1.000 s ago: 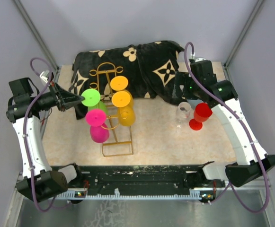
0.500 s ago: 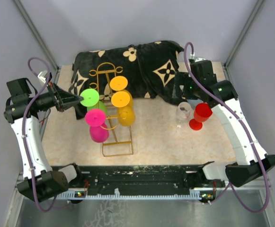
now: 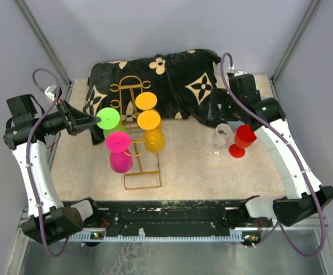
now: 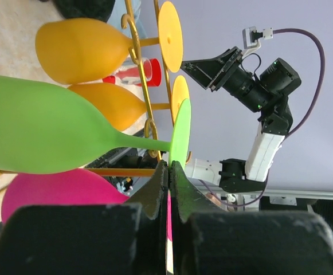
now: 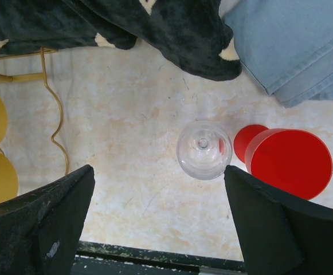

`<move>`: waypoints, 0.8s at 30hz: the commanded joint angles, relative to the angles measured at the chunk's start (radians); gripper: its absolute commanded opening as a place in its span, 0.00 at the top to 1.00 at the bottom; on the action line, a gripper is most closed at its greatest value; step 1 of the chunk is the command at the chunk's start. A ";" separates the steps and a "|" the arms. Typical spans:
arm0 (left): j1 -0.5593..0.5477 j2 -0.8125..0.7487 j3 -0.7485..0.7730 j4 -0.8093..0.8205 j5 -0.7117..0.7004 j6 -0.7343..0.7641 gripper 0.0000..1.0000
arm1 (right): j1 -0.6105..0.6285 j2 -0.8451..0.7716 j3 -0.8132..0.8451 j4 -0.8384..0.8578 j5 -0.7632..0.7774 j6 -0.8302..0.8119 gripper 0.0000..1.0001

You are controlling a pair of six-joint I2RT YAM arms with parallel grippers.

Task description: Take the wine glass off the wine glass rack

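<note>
Beige surface [image 3: 200,166] carries the gold rack [image 3: 143,187], and the green glass [image 4: 40,126] hangs upside down at its left side, beside a pink glass [image 3: 118,150] and orange glasses [image 3: 149,120]. Left gripper [image 4: 169,166] is clamped on the rim of the green foot [image 4: 180,134]. Right gripper [image 5: 157,172] hangs wide apart above a clear glass [image 5: 203,152]. Green glass looks light, stiff and slick, likely plastic, so this edge pinch may let it swivel; the stem seems surer
</note>
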 commanded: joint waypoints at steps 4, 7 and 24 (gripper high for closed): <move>0.098 0.091 0.165 0.171 0.011 0.002 1.00 | 0.007 0.001 0.012 0.050 -0.001 -0.016 0.05; 0.146 0.185 0.288 0.079 0.022 0.123 1.00 | 0.007 0.018 0.039 0.045 0.000 -0.030 0.04; -0.445 0.410 0.831 0.214 -0.599 1.060 1.00 | -0.015 0.345 0.595 -0.078 -0.140 -0.099 0.04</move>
